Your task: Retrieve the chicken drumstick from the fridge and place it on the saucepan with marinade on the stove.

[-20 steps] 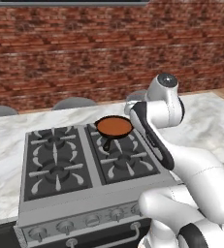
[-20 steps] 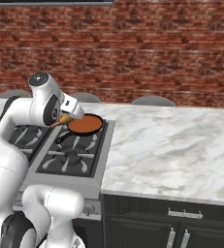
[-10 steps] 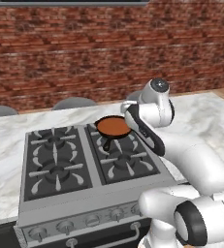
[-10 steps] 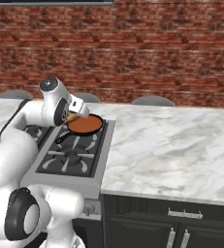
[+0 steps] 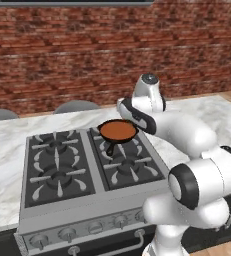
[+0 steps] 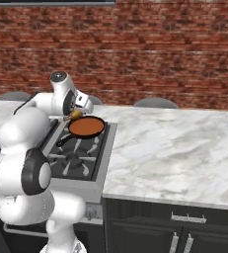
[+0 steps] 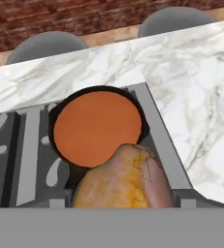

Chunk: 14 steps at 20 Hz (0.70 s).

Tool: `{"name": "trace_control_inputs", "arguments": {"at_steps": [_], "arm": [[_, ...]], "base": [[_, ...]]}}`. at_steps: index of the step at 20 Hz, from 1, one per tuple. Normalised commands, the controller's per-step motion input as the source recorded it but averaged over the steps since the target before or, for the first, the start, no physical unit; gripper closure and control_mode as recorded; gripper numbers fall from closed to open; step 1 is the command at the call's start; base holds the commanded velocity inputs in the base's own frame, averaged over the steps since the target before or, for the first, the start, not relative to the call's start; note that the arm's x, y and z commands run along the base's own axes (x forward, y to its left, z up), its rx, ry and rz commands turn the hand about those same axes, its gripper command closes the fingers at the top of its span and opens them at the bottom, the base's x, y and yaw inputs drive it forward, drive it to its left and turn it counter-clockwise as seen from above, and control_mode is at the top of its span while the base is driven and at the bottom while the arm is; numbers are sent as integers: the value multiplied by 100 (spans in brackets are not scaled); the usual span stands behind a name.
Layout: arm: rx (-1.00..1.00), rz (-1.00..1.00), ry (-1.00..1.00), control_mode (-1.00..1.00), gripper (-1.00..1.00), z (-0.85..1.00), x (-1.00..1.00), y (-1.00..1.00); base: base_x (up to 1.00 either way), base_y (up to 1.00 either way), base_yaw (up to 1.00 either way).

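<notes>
Your gripper, clenched on the chicken drumstick, hangs just beside the saucepan with marinade on the stove, so the sauce lies straight ahead of it.

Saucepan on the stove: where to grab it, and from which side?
Grip the short black handle, coming from the stove's front. It juts toward the knobs off the saucepan, clear of the sauce; the round rim gives the fingers little to close on.

White marble counter, dark cabinets beneath, grey chair backs, red brick wall behind.
</notes>
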Motion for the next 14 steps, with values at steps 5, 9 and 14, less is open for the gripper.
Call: {"name": "trace_control_inputs", "arguments": {"at_steps": [5, 9, 14], "arm": [[0, 1, 10, -100, 100, -9, 40, 10], [0, 0, 4, -100, 100, -6, 0, 0], [0, 0, 3, -100, 100, -35, 0, 0]], "base": [[0, 0, 0], [0, 0, 0], [0, 0, 0]]}}
